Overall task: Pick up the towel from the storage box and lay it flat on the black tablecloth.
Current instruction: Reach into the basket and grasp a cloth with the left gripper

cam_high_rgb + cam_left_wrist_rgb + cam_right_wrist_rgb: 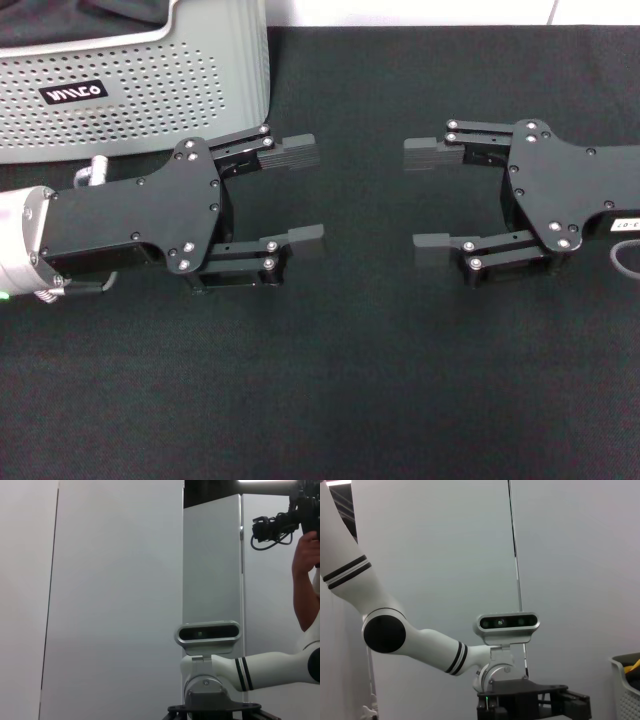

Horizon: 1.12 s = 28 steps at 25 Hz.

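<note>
The light grey perforated storage box (140, 100) stands at the far left on the black tablecloth (330, 380). Dark grey folds of the towel (85, 18) show inside it. In the right wrist view the box's rim (624, 680) shows an orange-yellow bit of towel (633, 667). My left gripper (305, 195) hovers low over the cloth just in front of the box, open and empty. Facing it from the right, my right gripper (425, 200) is also open and empty. A gap of bare cloth separates their fingertips.
A white wall strip runs along the tablecloth's far edge (420, 12). The left wrist view shows white panels, my right arm's wrist camera (207, 632) and a person's arm (305, 580) holding a camera rig. A cable (625, 262) loops beside the right wrist.
</note>
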Each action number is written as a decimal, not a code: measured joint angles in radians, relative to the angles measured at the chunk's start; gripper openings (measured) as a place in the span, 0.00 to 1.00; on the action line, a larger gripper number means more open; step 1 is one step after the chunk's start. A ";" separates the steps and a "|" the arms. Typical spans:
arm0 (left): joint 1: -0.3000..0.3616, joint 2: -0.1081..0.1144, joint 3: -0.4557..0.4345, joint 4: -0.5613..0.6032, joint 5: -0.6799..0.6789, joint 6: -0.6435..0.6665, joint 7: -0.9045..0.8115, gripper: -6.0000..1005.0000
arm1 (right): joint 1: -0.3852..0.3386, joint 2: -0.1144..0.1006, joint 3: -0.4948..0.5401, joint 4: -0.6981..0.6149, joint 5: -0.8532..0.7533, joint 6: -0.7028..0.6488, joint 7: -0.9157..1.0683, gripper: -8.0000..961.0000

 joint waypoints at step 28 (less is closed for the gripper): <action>0.057 -0.080 -0.539 0.006 -0.003 -0.128 0.153 0.74 | -0.066 0.003 0.068 0.014 0.021 0.037 -0.043 0.86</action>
